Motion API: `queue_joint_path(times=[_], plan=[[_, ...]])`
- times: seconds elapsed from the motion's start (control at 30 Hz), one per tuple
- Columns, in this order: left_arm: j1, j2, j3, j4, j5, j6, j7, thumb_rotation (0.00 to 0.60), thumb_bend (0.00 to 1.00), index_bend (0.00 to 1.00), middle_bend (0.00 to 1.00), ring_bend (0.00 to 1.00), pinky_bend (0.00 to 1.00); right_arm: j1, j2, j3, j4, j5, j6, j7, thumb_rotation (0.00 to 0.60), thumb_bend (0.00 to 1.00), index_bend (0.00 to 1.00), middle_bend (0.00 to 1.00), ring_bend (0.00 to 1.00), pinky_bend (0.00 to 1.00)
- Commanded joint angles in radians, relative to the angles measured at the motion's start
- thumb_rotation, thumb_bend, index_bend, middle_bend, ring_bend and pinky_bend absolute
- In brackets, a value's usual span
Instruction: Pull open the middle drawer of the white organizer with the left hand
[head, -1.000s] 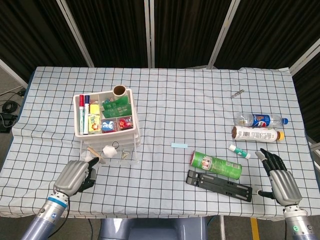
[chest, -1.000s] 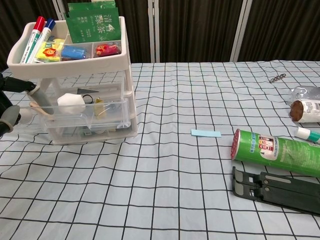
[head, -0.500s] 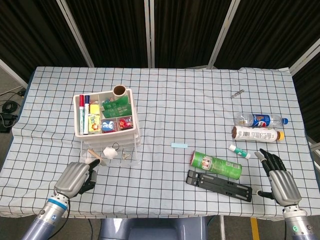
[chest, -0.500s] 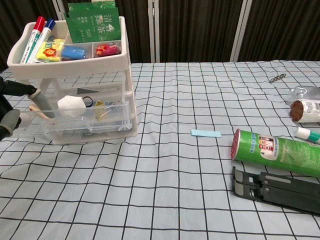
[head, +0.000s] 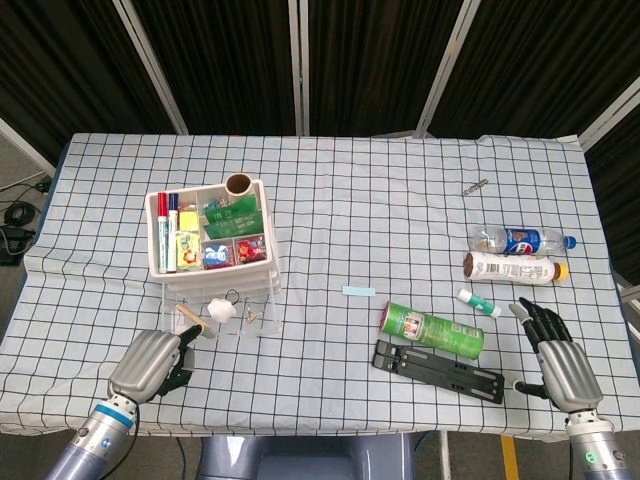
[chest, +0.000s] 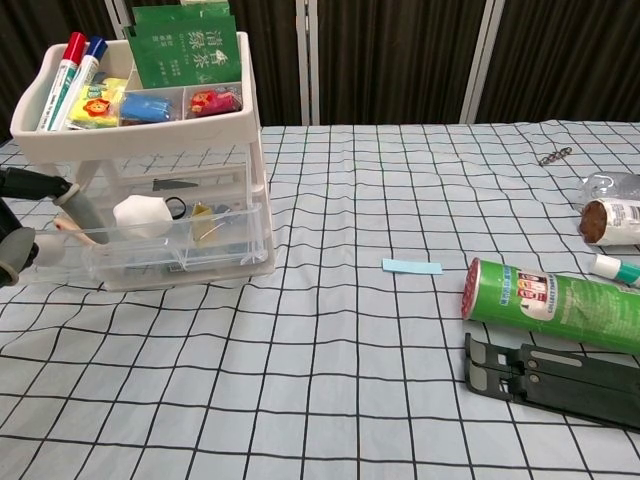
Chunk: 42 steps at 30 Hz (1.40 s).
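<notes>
We see the middle drawer (chest: 165, 240) further out than before; left hand (head: 150, 362) still grasps its front; right hand (head: 560, 362) idle, fingers released. Nearly done.

The left hand (head: 150, 362) sits low at the near left, knuckles up, its fingers (chest: 62, 193) curled forward and hooked on the drawer (chest: 165, 238) front just ahead of it; the forearm runs back and down from the wrist. The right hand (head: 560, 362) rests at the near right, back up, fingers spread and pointing away from the body, thumb out to the inner side, holding nothing.
</notes>
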Motion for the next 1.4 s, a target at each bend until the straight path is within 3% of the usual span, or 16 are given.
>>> queue_joint_path(times=[0.03,0.1,0.23,0.47,0.67,0.8,1.0,1.13,1.4], plan=[[0.002,-0.001,-0.001,0.004,-0.001,0.000,-0.004,0.600,0.82,0.33,0.86,0.87,0.79,0.000,0.000,0.000,0.000,0.000,0.000,0.000,0.600,0.11,0.04,0.00,0.00,0.00],[0.003,0.000,-0.003,0.007,-0.002,-0.001,-0.009,0.600,0.82,0.31,0.86,0.87,0.79,0.000,0.000,0.001,-0.001,0.001,0.001,0.000,0.600,0.11,0.04,0.00,0.00,0.00],[0.005,0.003,-0.006,0.007,0.001,0.000,-0.021,0.600,0.74,0.17,0.86,0.87,0.79,0.001,0.000,0.000,0.000,0.001,-0.002,-0.001,0.600,0.11,0.04,0.00,0.00,0.00],[0.008,0.016,-0.016,0.009,0.009,0.006,-0.038,0.600,0.61,0.10,0.86,0.87,0.79,0.000,-0.001,0.000,0.000,0.000,-0.001,-0.002,0.600,0.11,0.04,0.00,0.00,0.00],[0.015,0.038,-0.015,-0.001,0.034,0.012,-0.057,0.600,0.52,0.12,0.86,0.87,0.79,0.000,-0.002,-0.001,0.001,-0.001,0.000,-0.003,0.600,0.11,0.04,0.00,0.00,0.00],[0.028,0.066,-0.010,-0.014,0.099,0.038,-0.065,0.600,0.30,0.19,0.86,0.87,0.79,0.000,-0.002,0.000,0.001,0.000,-0.001,-0.003,0.600,0.11,0.04,0.00,0.00,0.00],[0.034,0.125,-0.026,-0.033,0.182,0.076,-0.082,0.600,0.14,0.25,0.88,0.88,0.80,0.000,-0.003,-0.002,0.001,-0.002,0.000,-0.004,0.600,0.11,0.04,0.00,0.00,0.00],[0.003,0.200,-0.071,-0.045,0.210,0.070,-0.085,0.600,0.02,0.24,0.90,0.90,0.82,0.000,-0.003,-0.001,0.001,-0.002,0.001,-0.004,0.600,0.11,0.04,0.00,0.00,0.00],[-0.105,0.354,-0.154,-0.033,0.151,-0.051,-0.060,0.600,0.00,0.23,0.93,0.92,0.84,-0.001,-0.002,0.000,0.000,-0.002,0.004,0.000,0.600,0.11,0.04,0.00,0.00,0.00]])
